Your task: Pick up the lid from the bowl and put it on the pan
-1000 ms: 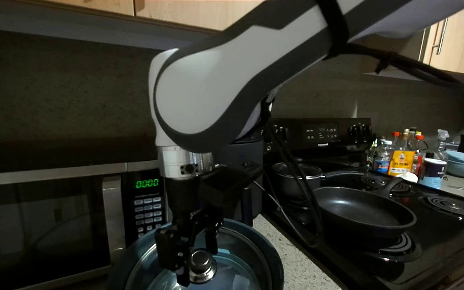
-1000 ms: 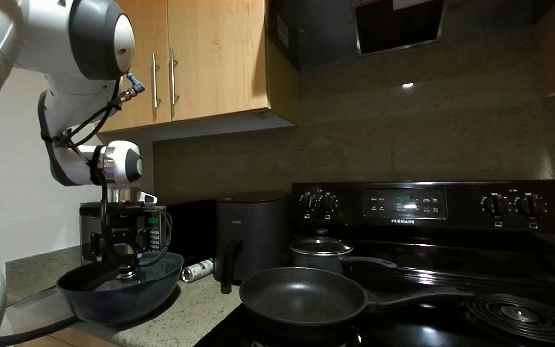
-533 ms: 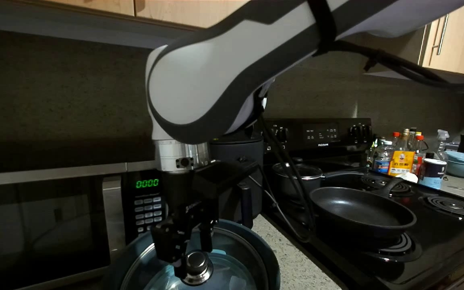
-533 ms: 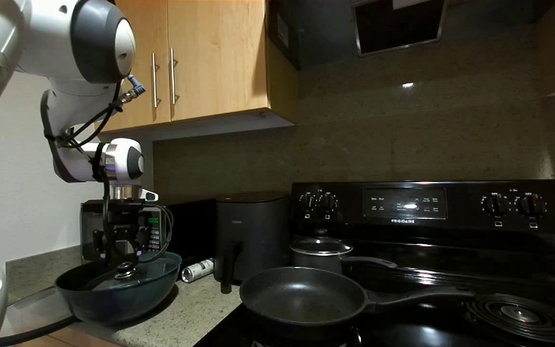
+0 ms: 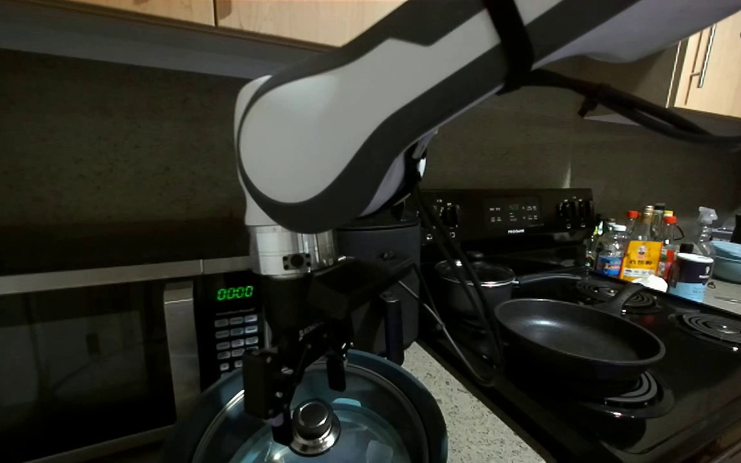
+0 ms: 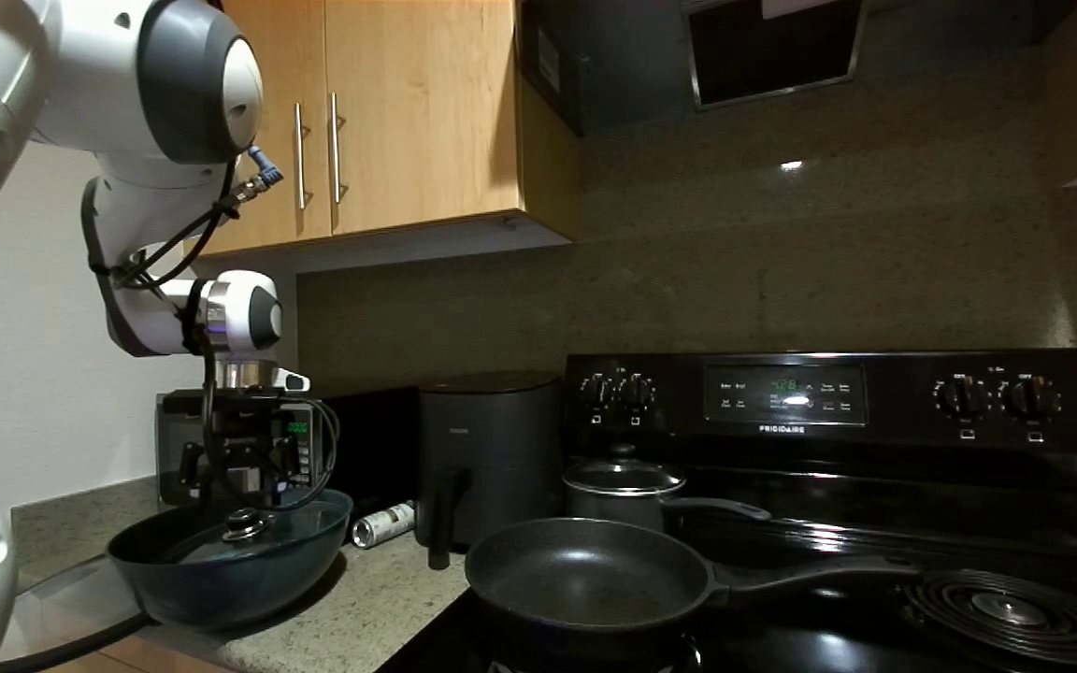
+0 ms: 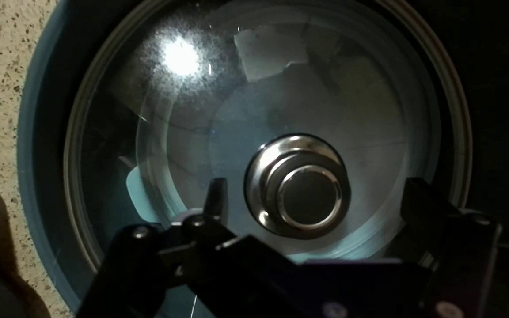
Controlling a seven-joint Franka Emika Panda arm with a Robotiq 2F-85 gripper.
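Near the speckled counter's [image 6: 389, 589] front edge, my black gripper [image 7: 314, 185] gapes, likely to clasp the round glass lid [image 7: 276, 117] in the blue-grey bowl [image 6: 230, 587].

The bowl [image 6: 230, 589] looks smooth and softly glossy from here. Inside it, the lid [image 7: 267, 119] is shiny clear glass, its rim [image 7: 463, 150] metal, its knob [image 7: 298, 187] metal-ringed. Under the bowl, the table [image 6: 384, 584] resembles speckled stone; right of the bowl, the pan [image 6: 590, 575] looks matt.

Speckled counter [image 6: 384, 579] | blue-grey bowl [image 6: 230, 589] | can [image 6: 385, 525], on its side | dark air fryer [image 6: 501, 453]
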